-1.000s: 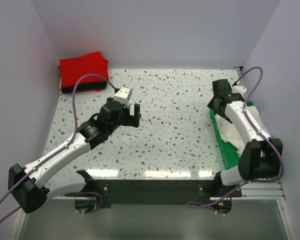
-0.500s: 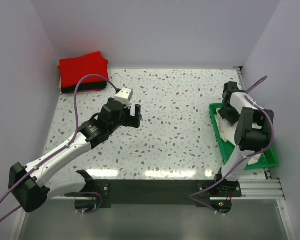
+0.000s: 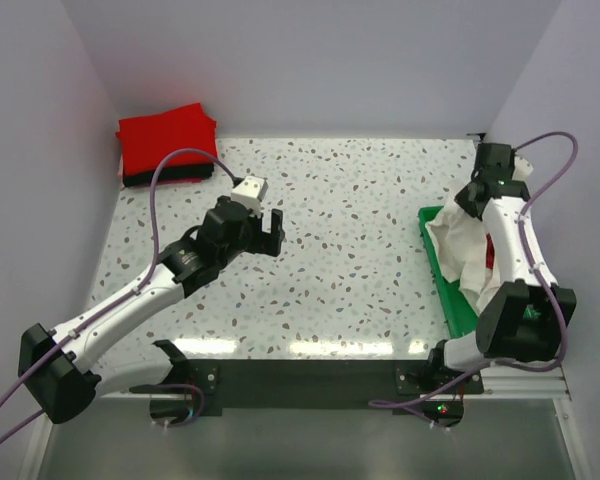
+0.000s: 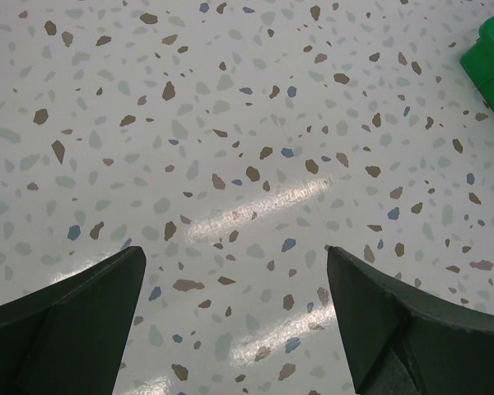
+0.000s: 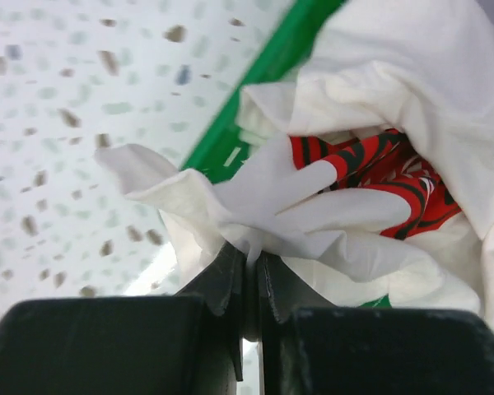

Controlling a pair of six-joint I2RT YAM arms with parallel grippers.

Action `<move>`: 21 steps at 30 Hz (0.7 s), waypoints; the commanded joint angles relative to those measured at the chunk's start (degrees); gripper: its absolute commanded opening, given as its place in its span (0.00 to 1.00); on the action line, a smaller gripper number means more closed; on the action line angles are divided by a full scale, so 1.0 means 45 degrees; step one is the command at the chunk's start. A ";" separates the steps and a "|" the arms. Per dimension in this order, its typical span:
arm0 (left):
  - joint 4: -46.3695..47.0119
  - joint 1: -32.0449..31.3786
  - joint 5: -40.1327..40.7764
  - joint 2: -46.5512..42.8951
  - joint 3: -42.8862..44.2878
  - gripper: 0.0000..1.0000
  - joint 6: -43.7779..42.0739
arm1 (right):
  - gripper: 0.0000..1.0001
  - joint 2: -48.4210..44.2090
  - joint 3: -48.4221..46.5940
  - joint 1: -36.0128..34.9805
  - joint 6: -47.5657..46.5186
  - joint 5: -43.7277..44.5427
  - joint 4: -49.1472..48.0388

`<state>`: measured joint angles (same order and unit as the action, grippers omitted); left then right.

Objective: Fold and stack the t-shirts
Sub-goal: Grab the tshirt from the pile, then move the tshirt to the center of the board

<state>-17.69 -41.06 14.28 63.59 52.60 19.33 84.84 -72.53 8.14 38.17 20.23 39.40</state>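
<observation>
A crumpled cream-white t-shirt [image 3: 467, 250] with a red print [image 5: 379, 177] lies in the green tray [image 3: 439, 272] at the right. My right gripper [image 3: 477, 202] is shut on a bunched fold of this shirt [image 5: 370, 74], and the cloth rises from the tray to the jaws [image 5: 249, 253]. A folded red t-shirt [image 3: 166, 138] rests on a folded black one [image 3: 165, 179] in the far left corner. My left gripper [image 3: 270, 230] hovers open over the bare tabletop left of centre, with nothing between its fingers [image 4: 235, 251].
The tray's green rim [image 5: 251, 103] runs along the table's right side, and its corner [image 4: 492, 45] shows in the left wrist view. Walls close in the table on the left, back and right. The speckled tabletop [image 3: 360, 230] lies between the arms.
My right gripper has gone from open to shut on the white shirt, and its arm swung toward the back right, pulling cloth up. The left arm has not moved.
</observation>
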 commanded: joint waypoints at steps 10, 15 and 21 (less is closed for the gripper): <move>0.0377 -0.0017 0.0594 -0.0499 0.0011 0.96 0.0196 | 0.00 -0.0653 -0.9241 -0.4381 -0.2309 -0.3324 0.0111; -0.0208 0.0081 0.1473 -0.0577 0.0186 0.96 0.0761 | 0.00 0.0423 -1.0583 -0.8010 -0.2701 -0.3072 0.0230; -0.1399 0.0354 0.3133 -0.1259 0.0402 0.96 0.2030 | 0.13 0.0113 -0.5755 -1.0517 -0.2663 -0.3205 -0.1096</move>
<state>-21.19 -40.38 22.59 61.06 52.60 24.32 84.51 -109.21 -36.88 27.20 6.35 35.94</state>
